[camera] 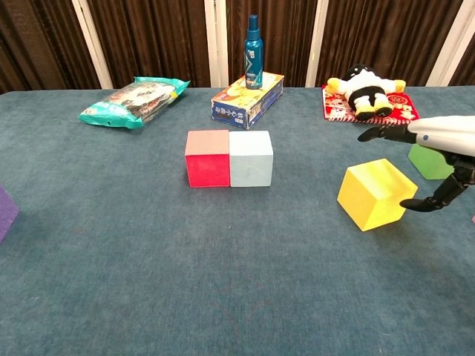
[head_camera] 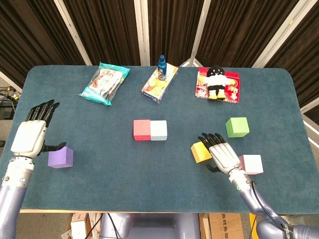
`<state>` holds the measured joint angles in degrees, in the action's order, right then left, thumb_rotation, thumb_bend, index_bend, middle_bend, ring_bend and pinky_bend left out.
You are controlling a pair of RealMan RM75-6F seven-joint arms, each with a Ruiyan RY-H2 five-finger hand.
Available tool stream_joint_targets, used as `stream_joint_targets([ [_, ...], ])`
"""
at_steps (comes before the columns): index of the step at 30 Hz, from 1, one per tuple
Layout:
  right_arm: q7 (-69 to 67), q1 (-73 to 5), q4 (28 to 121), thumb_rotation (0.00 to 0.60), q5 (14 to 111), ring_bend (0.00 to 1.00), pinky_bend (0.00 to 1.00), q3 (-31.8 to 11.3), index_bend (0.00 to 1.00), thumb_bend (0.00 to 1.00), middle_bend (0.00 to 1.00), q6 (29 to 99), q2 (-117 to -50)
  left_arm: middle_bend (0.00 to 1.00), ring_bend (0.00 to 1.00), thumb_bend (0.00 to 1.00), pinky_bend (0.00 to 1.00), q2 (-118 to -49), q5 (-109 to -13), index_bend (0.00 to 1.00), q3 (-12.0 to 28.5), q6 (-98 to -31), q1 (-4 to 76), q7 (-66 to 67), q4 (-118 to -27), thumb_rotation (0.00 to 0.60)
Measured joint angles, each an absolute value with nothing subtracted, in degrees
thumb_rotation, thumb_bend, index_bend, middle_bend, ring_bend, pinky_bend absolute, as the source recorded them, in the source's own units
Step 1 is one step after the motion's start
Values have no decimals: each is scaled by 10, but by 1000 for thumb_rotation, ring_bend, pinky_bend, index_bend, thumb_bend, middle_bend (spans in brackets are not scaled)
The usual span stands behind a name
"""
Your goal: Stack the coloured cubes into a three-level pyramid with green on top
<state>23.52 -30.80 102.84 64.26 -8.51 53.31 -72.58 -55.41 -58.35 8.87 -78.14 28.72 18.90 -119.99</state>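
Over the yellow cube [head_camera: 201, 151] my right hand [head_camera: 222, 155] hovers, fingers spread wide, holding nothing. Far left, my left hand [head_camera: 31, 135] is wide too, beside the purple cube [head_camera: 61, 157]. Red cube [head_camera: 142, 129] and pale blue cube [head_camera: 158, 130] touch mid-table; green cube [head_camera: 237, 127] sits right, pink cube [head_camera: 251, 163] nearer.
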Motion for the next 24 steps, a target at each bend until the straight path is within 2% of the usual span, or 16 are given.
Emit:
stream_joint_targets([
  [14,233,-336,971,600,616,30,0,-76,0,343,193,517,-756,5,0,107,18,-555,-583,0,101,-777,279,185,-1199,600],
  [24,211,-345,954,600,612,147,0,-78,0,344,353,519,-766,5,0,107,18,-557,-583,0,108,-775,275,186,-1198,600],
])
